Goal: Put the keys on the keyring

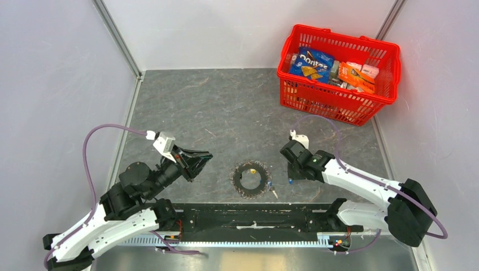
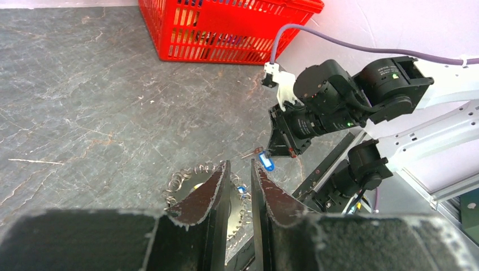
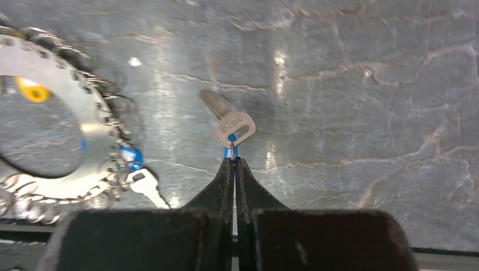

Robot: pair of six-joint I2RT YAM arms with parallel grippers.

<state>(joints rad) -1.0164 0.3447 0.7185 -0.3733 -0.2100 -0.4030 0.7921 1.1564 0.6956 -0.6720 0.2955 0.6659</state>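
Plainly, "Doritos" is showing on a blue bag [image 1: 314,63] lying in the red basket [image 1: 333,87]. The right gripper [image 3: 234,162] jaws are pinching shut on the small ring joining a blue tag to a silvery key [image 3: 233,127], whose stamped lettering is unreadable. The key is hanging near the keyring [image 1: 250,179], a dark toothed loop with a yellow tag, lying on the table [image 1: 197,101]. The left gripper [image 2: 240,169] jaws are standing narrowly apart, gripping nothing.

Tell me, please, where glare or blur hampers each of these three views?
Right wrist: bright glare patches on the table, the keyring at the left washed out and soft, the key at the right end effector fairly sharp. Left wrist: no strong glare, but its own fingers block much of the keyring. Top external: even light, no glare, sharp.
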